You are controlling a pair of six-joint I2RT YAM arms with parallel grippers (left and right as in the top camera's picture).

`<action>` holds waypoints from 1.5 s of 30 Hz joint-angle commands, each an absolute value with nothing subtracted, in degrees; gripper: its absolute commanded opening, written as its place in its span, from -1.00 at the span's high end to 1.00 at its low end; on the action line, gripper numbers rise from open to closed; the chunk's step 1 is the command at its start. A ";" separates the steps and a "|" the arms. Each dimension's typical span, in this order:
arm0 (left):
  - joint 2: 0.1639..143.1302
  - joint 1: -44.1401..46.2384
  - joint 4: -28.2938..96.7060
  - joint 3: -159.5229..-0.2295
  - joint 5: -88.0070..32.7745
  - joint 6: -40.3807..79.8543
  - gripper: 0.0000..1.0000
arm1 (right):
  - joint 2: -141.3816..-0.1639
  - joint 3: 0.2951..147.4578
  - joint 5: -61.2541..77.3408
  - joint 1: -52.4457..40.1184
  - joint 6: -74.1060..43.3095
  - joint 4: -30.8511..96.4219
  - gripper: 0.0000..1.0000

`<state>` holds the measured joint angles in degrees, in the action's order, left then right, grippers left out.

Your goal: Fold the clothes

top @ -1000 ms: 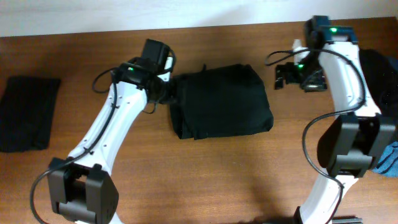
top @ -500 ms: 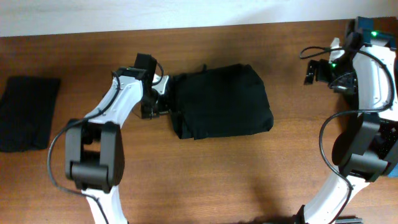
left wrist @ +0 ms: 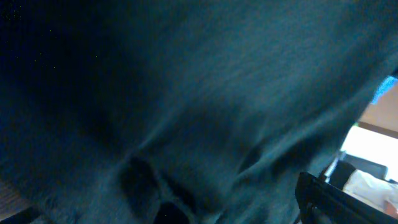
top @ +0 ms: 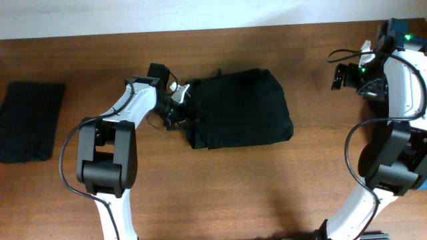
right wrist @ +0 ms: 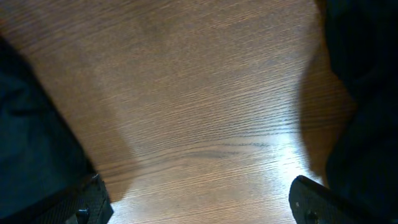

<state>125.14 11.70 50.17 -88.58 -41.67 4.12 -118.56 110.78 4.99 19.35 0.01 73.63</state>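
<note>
A folded black garment (top: pixel 240 110) lies in the middle of the wooden table (top: pixel 220 180). My left gripper (top: pixel 180 103) is pushed against its left edge with jaws wide open. Dark fabric (left wrist: pixel 186 93) fills the left wrist view, and only the right finger (left wrist: pixel 333 199) shows there. My right gripper (top: pixel 345 75) hovers open near the table's back right, well away from the garment. In the right wrist view it (right wrist: pixel 202 208) stands over bare wood with nothing between its fingers, and dark cloth (right wrist: pixel 364 93) lies on both sides.
A second folded black garment (top: pixel 28 120) lies at the far left of the table. More dark clothing (top: pixel 419 73) sits at the right edge, behind the right arm. A white wall runs along the back.
The left gripper has slid down and right, into the garment's left edge. The right gripper has pulled back to the right, away from the garment.
</note>
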 commanded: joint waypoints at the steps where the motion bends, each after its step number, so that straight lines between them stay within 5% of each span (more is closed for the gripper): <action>1: 126.17 11.86 49.39 -88.03 -45.89 2.28 -0.98 | -118.67 110.78 6.87 19.46 0.21 73.54 -0.98; 14: 128.14 14.24 42.81 -87.99 -45.67 7.16 -0.97 | -119.70 109.30 7.31 19.20 1.21 73.01 -0.98; 18: 129.84 15.27 40.97 -87.99 -45.63 8.97 -0.79 | -119.70 108.53 7.29 18.57 1.23 72.58 -0.98; 21: 130.78 15.40 40.69 -87.99 -45.60 8.97 -0.15 | -119.70 108.51 7.29 18.22 1.23 72.60 -0.98; 25: 130.80 15.22 39.64 -88.01 -45.67 8.97 0.97 | -119.70 108.51 5.82 18.06 1.23 72.01 -0.98; 37: 128.68 12.95 39.05 -95.59 -48.80 11.33 0.99 | -119.70 108.53 4.23 18.06 1.21 70.61 -0.98; 45: 123.63 12.95 39.79 -106.02 -33.34 14.85 0.99 | -119.70 108.53 4.25 18.06 1.21 68.27 -0.98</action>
<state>129.01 13.65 40.53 -101.32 -41.01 11.79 -119.31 108.84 5.15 18.33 0.93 68.53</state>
